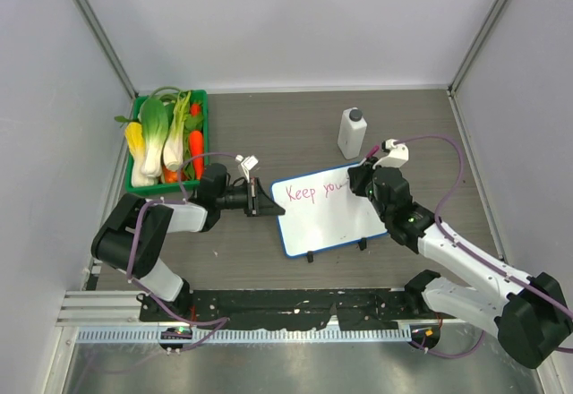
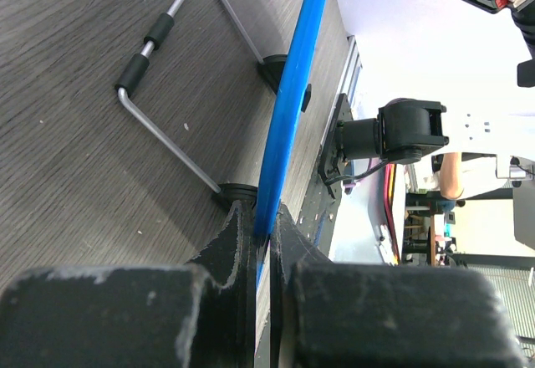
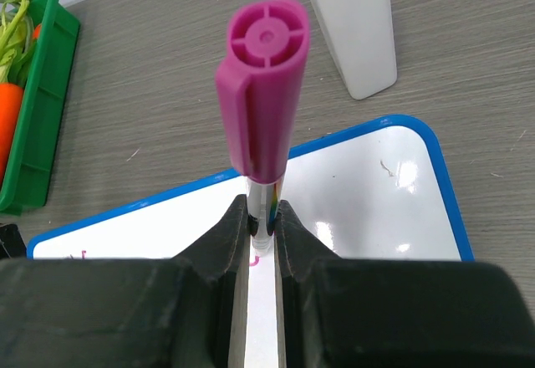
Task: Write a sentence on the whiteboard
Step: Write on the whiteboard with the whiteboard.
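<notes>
The whiteboard (image 1: pixel 331 219) sits on the grey table (image 1: pixel 295 125) between my two arms. Its long axis goes left to right, with the right end a little farther from my bases. A white bottle (image 1: pixel 352 133) stands behind it, apart from the board. My left gripper (image 1: pixel 266 206) is closed tight on the blue rim of the left short edge. My right gripper (image 1: pixel 358 179) is closed on a pink marker (image 3: pixel 263 92) that stands nearly square to the board, thick end toward my wrist camera. My fingers hide its tip, so I cannot tell if it touches. The sentence (image 1: pixel 315 191) runs along the far edge, reading "Keep you". My right gripper covers its end.
</notes>
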Robot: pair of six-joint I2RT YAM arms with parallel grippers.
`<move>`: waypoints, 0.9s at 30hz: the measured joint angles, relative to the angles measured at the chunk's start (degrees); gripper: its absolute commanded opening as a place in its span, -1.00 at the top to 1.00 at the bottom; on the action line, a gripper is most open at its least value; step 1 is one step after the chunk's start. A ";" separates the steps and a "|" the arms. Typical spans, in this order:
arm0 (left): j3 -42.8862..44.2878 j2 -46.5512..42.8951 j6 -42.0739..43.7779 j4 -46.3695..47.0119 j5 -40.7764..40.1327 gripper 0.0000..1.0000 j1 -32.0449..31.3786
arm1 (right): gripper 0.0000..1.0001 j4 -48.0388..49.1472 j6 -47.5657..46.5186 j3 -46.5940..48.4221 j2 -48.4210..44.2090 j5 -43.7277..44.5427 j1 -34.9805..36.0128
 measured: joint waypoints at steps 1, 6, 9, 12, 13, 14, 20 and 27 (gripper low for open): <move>0.00 0.00 0.00 0.00 0.00 1.00 0.00 | 0.97 -0.07 0.00 -0.13 -0.17 -0.02 0.00; 0.02 0.00 0.00 0.00 0.00 1.00 0.00 | 0.97 -0.26 0.00 -0.31 -0.44 0.00 0.00; 0.02 0.00 0.00 0.00 0.00 1.00 0.00 | 0.97 -0.24 -0.02 -0.31 -0.44 -0.02 0.00; 0.02 0.00 0.00 0.00 0.00 1.00 -0.02 | 0.97 -0.48 0.00 -0.15 -0.46 -0.09 0.00; 0.02 0.00 0.02 0.00 0.00 1.00 -0.02 | 0.98 -0.76 0.00 0.07 -0.46 -0.15 0.00; 0.02 0.00 0.02 0.04 0.02 1.00 -0.04 | 0.97 -1.05 0.00 0.28 -0.46 -0.20 0.00; 0.04 0.00 0.04 0.15 -0.02 1.00 -0.22 | 0.97 -2.43 -0.02 2.29 -0.81 -0.07 -0.04; 0.11 0.00 0.07 0.13 -0.02 1.00 -0.26 | 0.97 -2.38 -0.26 4.24 -0.66 0.61 -0.04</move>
